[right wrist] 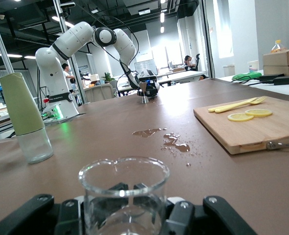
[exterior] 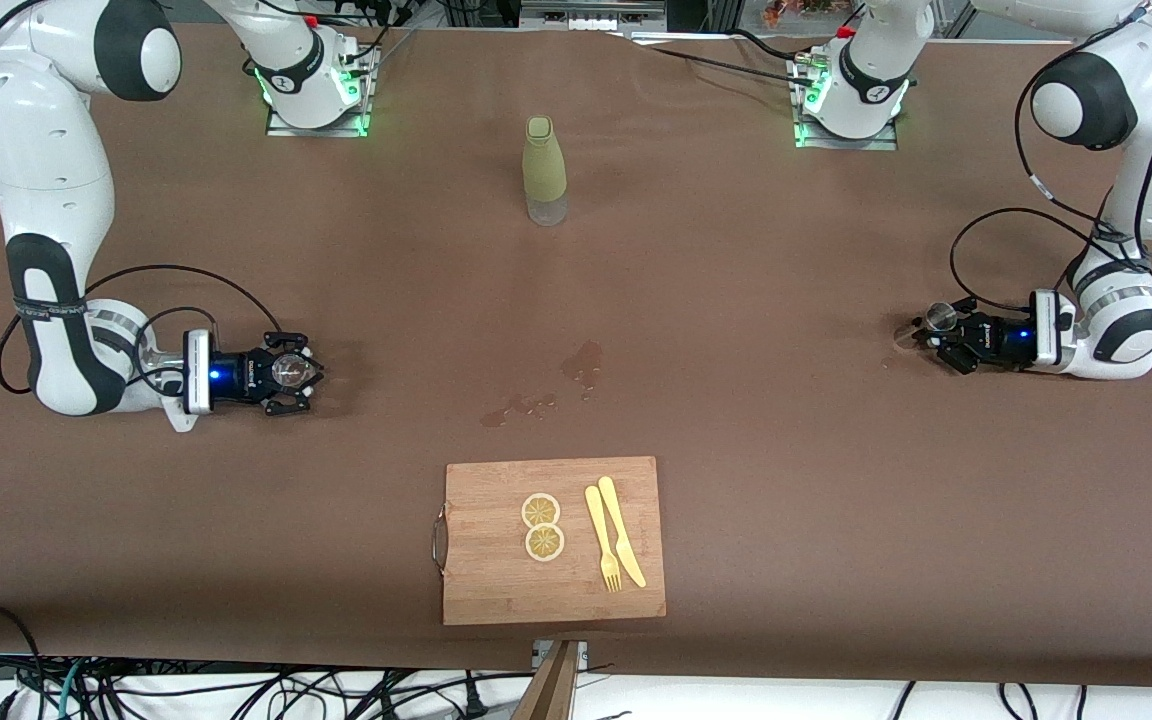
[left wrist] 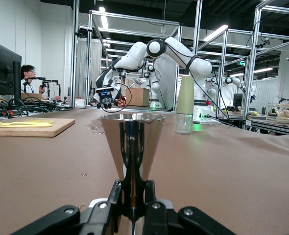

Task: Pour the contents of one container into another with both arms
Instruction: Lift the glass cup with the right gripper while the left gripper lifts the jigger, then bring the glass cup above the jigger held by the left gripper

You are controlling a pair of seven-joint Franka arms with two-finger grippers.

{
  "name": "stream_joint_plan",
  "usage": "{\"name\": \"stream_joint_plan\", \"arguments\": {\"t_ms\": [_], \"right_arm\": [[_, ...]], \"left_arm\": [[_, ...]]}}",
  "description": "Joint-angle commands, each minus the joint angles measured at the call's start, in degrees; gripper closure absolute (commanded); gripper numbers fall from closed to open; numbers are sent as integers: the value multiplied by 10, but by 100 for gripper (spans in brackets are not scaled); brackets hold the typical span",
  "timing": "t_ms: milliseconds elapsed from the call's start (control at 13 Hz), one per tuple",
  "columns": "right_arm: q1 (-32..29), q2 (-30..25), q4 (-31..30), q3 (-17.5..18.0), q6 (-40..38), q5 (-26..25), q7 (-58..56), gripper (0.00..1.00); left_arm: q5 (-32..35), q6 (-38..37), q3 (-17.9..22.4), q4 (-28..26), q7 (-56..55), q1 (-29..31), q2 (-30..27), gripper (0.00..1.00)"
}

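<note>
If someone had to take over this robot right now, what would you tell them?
Left gripper: shut on a small metal cup, low at the left arm's end of the table.
Right gripper: shut on a clear glass beaker, low at the right arm's end.
Both containers stand far apart. Spilled drops lie mid-table, farther from the front camera than the cutting board.
Done: both gripped. Left: bring together, pour.

Left wrist view: the metal cup's point(left wrist: 132, 142) base is hidden between the left pincer's point(left wrist: 132, 205) fingers, which the frame edge cuts off. Right wrist view: the glass beaker's point(right wrist: 123, 196) lower part runs out of frame. Front view: both arms' upper links are cropped; the bottle's point(exterior: 545, 170) contents are indiscernible.
</note>
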Motion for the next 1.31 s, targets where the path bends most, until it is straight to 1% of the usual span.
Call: {"name": "stream_joint_plan", "arguments": {"t_ms": [0,154,231,385,462,538,692,923,1000,1154,1231], "right_arm": [[23,-5,4,2,10,32,9,100],[41,-9,5,2,25,48,10,100],[53,-16,16,2,31,49,12,100],[82,-17,74,1,29,33,83,100],[97,-17,99,1,31,20,116,100],[108,-18,114,0,32,19,139,100],[128,-22,125,0,48,21,174,100],[173,-51,125,0,113,22,224,100],[188,-58,125,0,134,22,240,100],[226,-65,125,0,182,23,251,100],[243,-70,125,0,208,23,252,100]], "left_arm": [[4,11,-6,-2,75,0,-1,100],[6,11,-12,-1,67,-3,-4,100],[4,11,-15,0,56,-5,-8,100],[3,20,-32,5,30,-16,-17,100],[3,33,-37,11,18,-30,-27,100],[0,45,-40,13,2,-46,-32,100],[-43,54,-39,12,-31,-84,-37,100],[-121,90,-46,9,-68,-148,-37,100],[-135,112,-59,9,-83,-165,-37,100],[-166,167,-101,5,-112,-186,-37,100],[-179,192,-113,5,-123,-199,-37,100]]}}
